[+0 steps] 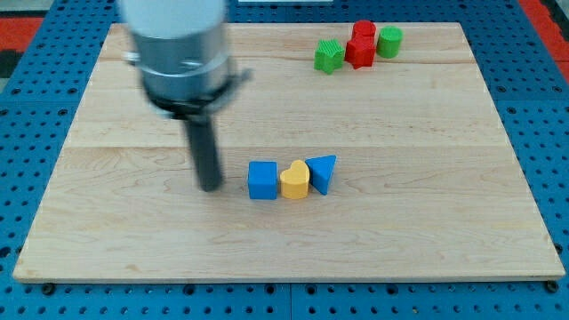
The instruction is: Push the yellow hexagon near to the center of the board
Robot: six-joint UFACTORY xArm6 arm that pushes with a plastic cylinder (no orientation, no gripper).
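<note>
A yellow block point(294, 180), rounded and heart-like in outline, sits near the middle of the wooden board point(133, 240). It touches a blue cube point(262, 180) on its left and a blue triangle point(324, 172) on its right. My tip point(211, 187) is moving just over the board to the left of the blue cube, a short gap away, in line with the row of three blocks. The rod rises from there to the grey arm body at the view's top left.
At the view's top right stands a cluster: a green star-like block point(329, 56), a red block point(361, 44) and a green cylinder point(389, 40). The board lies on a blue perforated surface point(27, 107).
</note>
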